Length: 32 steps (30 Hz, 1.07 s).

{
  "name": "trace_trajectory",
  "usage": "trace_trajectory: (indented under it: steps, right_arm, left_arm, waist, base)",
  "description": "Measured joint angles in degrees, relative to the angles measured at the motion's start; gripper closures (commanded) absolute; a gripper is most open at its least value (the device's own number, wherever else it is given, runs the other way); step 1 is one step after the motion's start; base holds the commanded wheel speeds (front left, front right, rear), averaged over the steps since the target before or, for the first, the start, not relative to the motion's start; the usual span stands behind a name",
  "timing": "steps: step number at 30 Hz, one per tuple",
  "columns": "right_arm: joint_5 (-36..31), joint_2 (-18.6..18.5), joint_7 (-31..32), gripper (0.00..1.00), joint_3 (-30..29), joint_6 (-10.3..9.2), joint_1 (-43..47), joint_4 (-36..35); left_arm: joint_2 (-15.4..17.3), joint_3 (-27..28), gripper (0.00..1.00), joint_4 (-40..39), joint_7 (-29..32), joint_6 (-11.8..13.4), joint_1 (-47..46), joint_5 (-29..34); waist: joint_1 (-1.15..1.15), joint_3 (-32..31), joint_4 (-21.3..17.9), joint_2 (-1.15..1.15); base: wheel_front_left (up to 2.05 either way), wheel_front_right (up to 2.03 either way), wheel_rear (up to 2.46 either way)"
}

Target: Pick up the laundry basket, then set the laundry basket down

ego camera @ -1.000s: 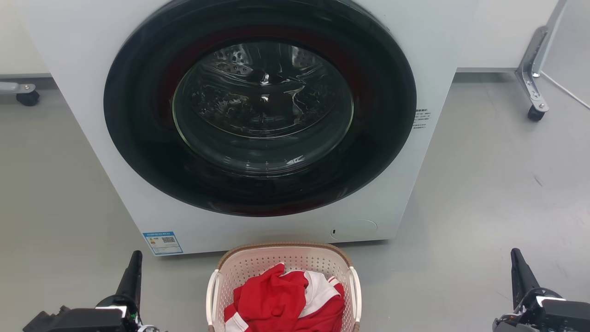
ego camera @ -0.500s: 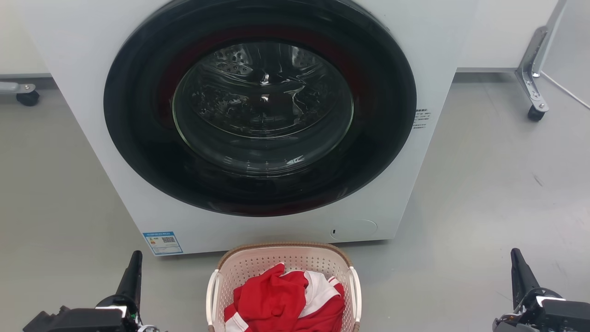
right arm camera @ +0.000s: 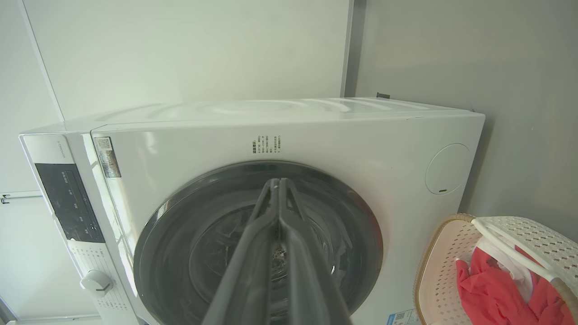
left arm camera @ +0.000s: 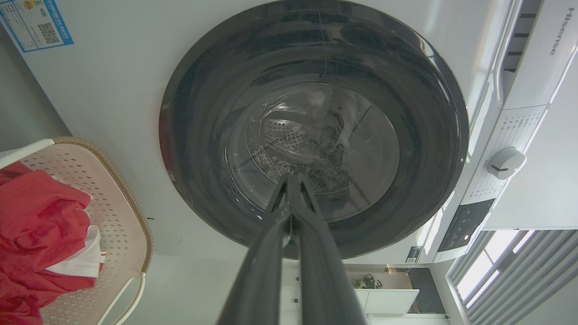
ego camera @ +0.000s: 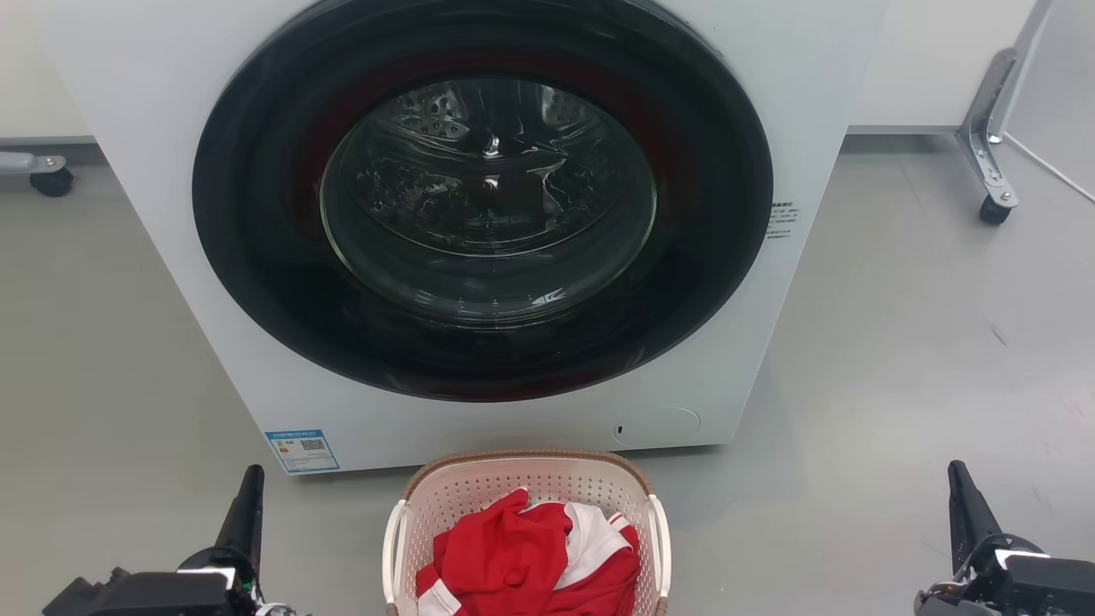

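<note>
The basket (ego camera: 479, 496) is cream-white, patterned all over with rows of small holes; its rim is brown with a woven look and its handles are white. The clothes (ego camera: 513, 556) are bright red with white bands. The washer (ego camera: 154, 257) is white, its door (ego camera: 257, 282) glossy black, its sticker (ego camera: 301, 450) blue-bordered. The floor (ego camera: 898, 342) is plain grey. The left hand (left arm camera: 291, 180) and right hand (right arm camera: 278, 183) are dark grey.

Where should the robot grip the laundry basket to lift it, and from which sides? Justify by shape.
Grip the basket at both sides: left tool takes the left handle from outside, right tool the right handle. The handles bow out from the walls, leaving gaps, and holding both sides should keep it level.
</note>
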Motion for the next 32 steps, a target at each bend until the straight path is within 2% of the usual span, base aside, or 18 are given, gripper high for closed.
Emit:
trace_trajectory:
  steps: [32]
  right_arm:
    - [0.0, 0.0, 0.0, 1.00, 0.0, 0.00, 0.0, 0.0]
  left_arm:
    - [0.0, 0.0, 1.00, 0.0, 0.0, 0.0, 0.0, 0.0]
  waist:
    - [0.00, 0.0, 0.0, 0.00]
  base:
    - [0.00, 0.00, 0.00]
